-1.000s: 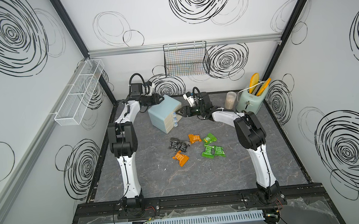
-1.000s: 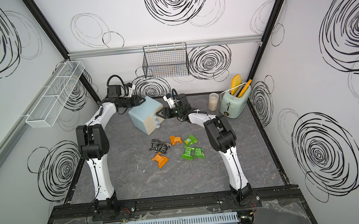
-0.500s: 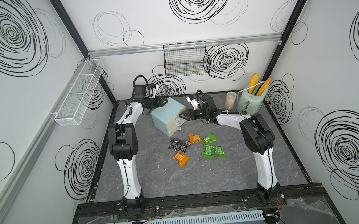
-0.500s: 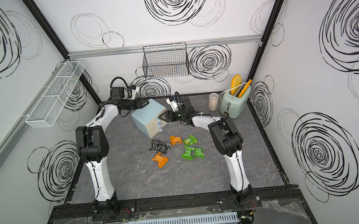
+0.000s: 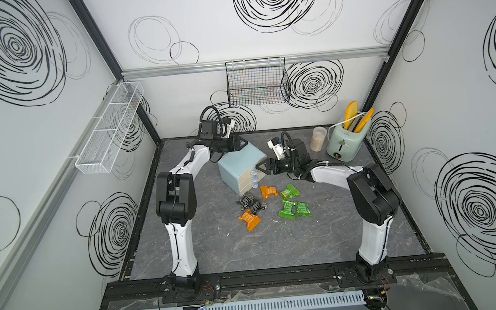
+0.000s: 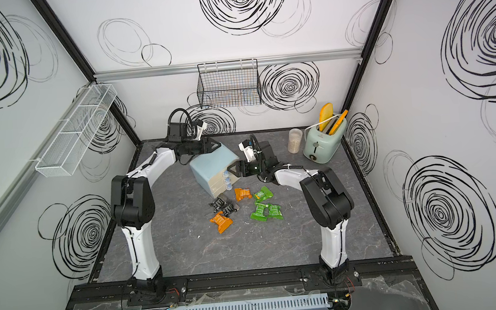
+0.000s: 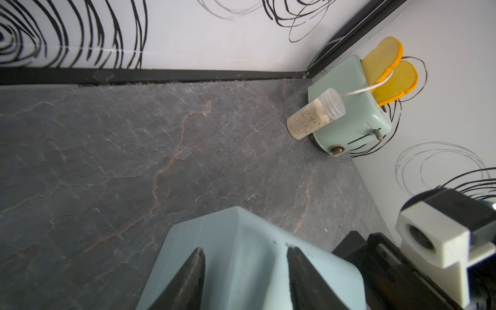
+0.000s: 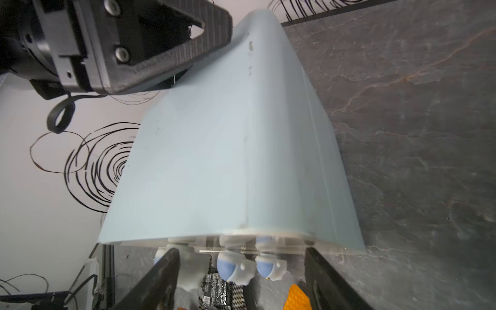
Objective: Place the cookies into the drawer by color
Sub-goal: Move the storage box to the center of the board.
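Note:
The pale-blue cabinet (image 5: pixel 236 161) (image 6: pixel 209 164) stands at the back centre. Its three cream drawers (image 5: pixel 247 183) are closed, with their bluish knobs (image 8: pixel 228 268) facing the cookies. Orange cookies (image 5: pixel 268 191) (image 5: pixel 249 219), green cookies (image 5: pixel 289 192) (image 5: pixel 294 210) and black cookies (image 5: pixel 249 202) lie loose on the mat in front. My left gripper (image 5: pixel 241 145) (image 7: pixel 245 252) hovers open over the cabinet's rear top edge. My right gripper (image 5: pixel 261 168) (image 8: pixel 240 255) is open at the drawer fronts, with the knobs between its fingers and nothing gripped.
A mint-green toaster (image 5: pixel 344 143) with yellow toast slices and a clear jar (image 5: pixel 318 138) stand at the back right. A black wire basket (image 5: pixel 257 82) hangs on the back wall. A white wire shelf (image 5: pixel 109 133) hangs on the left wall.
Both grippers have stayed open. The left gripper slid right over the cabinet top. The right gripper drew right and came down to the drawer fronts. The cabinet shifted slightly right.

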`<state>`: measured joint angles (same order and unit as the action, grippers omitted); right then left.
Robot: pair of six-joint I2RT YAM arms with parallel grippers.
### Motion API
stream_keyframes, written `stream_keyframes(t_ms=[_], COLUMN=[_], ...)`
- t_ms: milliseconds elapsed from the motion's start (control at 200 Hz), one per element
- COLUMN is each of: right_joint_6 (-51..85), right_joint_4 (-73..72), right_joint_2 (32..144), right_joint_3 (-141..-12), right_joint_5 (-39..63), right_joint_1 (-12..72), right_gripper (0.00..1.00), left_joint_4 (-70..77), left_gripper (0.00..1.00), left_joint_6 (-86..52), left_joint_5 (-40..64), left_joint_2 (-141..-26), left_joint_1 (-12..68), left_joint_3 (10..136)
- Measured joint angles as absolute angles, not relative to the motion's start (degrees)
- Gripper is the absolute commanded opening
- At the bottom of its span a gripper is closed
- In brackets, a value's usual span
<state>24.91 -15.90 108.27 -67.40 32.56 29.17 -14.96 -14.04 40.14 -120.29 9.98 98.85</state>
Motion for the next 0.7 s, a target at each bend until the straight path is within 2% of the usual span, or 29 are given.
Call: stream_keyframes(t_ms=[220,385,700], right_joint_6=[19.0,13.7,7.9], right_joint_4=[-15.9,-16.3,-20.8], right_joint_2=[102.9,99.2,96.1], right_joint_3=[-61.9,-58.1,-53.3], right_joint_5=[27.4,23.9,16.5], right_joint_1=[29.8,31.6,37.3], right_gripper=[0.82,0.82,0.70], left_joint_4=[-17.5,-17.7,-17.1], left_gripper=[0.74,0.75,0.74], left_joint_6=[-15.9,-16.8,-18.1], left_joint_5=[35.9,30.1,20.6], left_joint_2=[-116.6,-104.1,-79.8], left_joint_1=[10.7,9.3,7.9], left_joint_3=[97.1,89.2,69.5])
